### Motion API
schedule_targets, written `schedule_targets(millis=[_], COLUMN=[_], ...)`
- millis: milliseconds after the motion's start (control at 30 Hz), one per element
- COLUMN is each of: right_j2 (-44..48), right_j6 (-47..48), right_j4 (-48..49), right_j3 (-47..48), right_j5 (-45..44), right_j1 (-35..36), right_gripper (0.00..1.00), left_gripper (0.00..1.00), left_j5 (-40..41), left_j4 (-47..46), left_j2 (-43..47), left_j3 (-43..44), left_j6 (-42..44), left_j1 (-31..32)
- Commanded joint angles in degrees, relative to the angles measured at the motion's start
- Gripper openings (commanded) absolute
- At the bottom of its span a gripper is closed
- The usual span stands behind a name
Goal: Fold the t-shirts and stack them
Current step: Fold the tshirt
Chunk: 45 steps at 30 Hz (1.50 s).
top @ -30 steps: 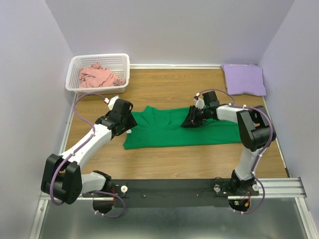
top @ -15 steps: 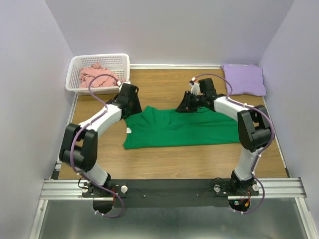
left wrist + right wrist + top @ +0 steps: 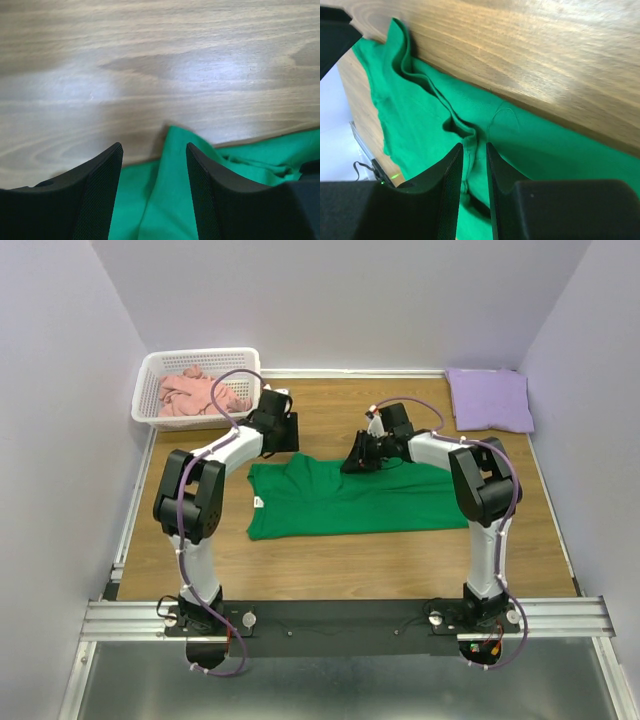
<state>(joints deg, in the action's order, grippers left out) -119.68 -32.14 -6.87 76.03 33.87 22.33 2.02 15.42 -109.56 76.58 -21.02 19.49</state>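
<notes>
— Where's the green t-shirt (image 3: 360, 502)?
— Spread flat mid-desk (image 3: 330, 570); the lavender t-shirt (image 3: 490, 400) lies folded in the far right corner; the pink t-shirt (image 3: 190, 392) sits crumpled in the basket (image 3: 200, 353), far left corner.
— And the arms?
— Both reach low to its far edge; the left gripper (image 3: 154, 165) gapes wide, holding nothing; the right gripper (image 3: 474, 155), part open, straddles a green fold.

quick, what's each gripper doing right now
left gripper: open, holding nothing, above the edge of the green t-shirt
right gripper: part open around a fold of the green t-shirt
</notes>
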Motion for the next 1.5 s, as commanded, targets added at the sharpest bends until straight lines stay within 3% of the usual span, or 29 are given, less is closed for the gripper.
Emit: schedule_targets(millis=[0, 700, 1100, 1200, 1333, 1467], right_j2=[-2.0, -5.8, -3.6, -2.8, -2.1, -1.7], right_j6=[-1.3, -2.3, -1.9, -1.6, -1.7, -1.5], right_j4=[1.6, 2.1, 2.1, 2.1, 2.1, 2.0], right_j3=[2.4, 5.7, 4.5, 4.0, 2.8, 2.5], right_j5=[-1.3, 0.5, 1.6, 1.7, 1.9, 1.9], right_j1=[0.8, 1.4, 1.5, 1.5, 1.5, 1.5], right_gripper=[0.33, 0.33, 0.33, 0.37, 0.42, 0.42], left_gripper=[0.61, 0.47, 0.27, 0.20, 0.04, 0.00], left_j5=[-3.5, -10.2, -10.9, -11.0, -11.1, -10.7], left_j4=[-0.8, -1.6, -1.9, -2.1, -2.3, -2.7], left_j2=[-2.7, -8.7, -9.3, -9.4, -9.4, -8.9], left_j3=[2.0, 3.8, 3.7, 3.4, 3.3, 3.1], left_j6=[3.2, 4.3, 4.4, 4.4, 4.5, 4.3], left_j1=[-0.3, -0.5, -0.5, -0.5, -0.6, -0.6])
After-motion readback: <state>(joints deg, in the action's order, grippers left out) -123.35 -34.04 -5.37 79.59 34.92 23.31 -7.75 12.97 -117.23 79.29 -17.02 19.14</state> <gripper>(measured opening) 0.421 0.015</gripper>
